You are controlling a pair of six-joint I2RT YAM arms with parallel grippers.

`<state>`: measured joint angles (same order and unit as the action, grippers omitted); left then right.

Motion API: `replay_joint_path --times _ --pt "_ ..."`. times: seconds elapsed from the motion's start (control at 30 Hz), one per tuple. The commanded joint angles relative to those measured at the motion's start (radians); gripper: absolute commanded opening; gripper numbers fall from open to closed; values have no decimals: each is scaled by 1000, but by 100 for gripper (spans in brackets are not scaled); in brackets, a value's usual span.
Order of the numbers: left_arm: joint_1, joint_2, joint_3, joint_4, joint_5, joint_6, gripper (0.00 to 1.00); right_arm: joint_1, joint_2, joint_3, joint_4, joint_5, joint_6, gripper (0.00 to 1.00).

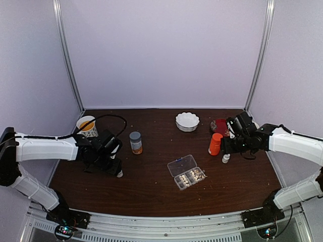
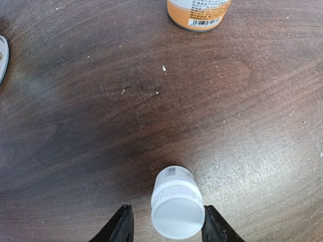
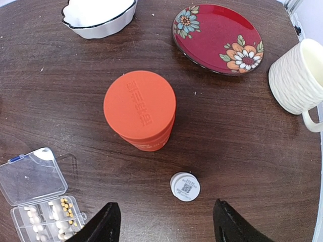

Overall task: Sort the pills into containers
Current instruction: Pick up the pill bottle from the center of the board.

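Logged on table (image 1: 151, 196): left gripper (image 2: 167, 218), jaws apart astride small white bottle (image 2: 176, 209); right gripper (image 3: 166, 212), jaws open near orange bottle (image 3: 140, 108). Found pill box (image 1: 186, 172) mid-table, lid flipped open, pale pills (image 3: 35, 219) in its cells.

Pill box (image 1: 186, 172) noted flat on the dark wooden table (image 1: 151, 191), slightly right of centre, set at an angle to the table edges. Clear plastic, rectangular. Hinged clear lid (image 3: 30, 176) seen swung fully open and laid flat beside the base; a small blue catch is marked on the edge away from the base. Cells (image 3: 48, 222) left exposed, in rows. Pills (image 3: 33, 216) recorded inside the cells: pale whitish-beige pieces heaped in several compartments, smaller yellowish pieces in one cell next to the lid. Base cut off by the frame edge in the right wrist view; cell count not determined.
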<state>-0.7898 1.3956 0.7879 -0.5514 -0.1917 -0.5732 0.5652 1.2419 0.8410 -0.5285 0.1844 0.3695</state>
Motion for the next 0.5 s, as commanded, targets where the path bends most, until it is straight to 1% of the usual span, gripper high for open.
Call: replay_joint_path --times 0.0,0.1,0.23,0.3,0.43,0.47 --pt "-9 23 37 -1 -15 -14 49 7 8 30 -11 29 -5 66" --pt "-13 29 43 -2 -18 -14 40 9 16 32 -8 22 -6 66" --pt "-16 32 51 -2 -22 -13 41 12 29 35 -6 19 -6 66" --pt "-17 38 55 -2 -23 -10 38 13 34 34 -6 18 -6 66" --pt "-19 44 63 -1 -25 -9 37 16 37 33 -3 14 -7 66" --pt "-20 45 65 -1 -25 -9 35 16 37 32 -2 14 -7 66"
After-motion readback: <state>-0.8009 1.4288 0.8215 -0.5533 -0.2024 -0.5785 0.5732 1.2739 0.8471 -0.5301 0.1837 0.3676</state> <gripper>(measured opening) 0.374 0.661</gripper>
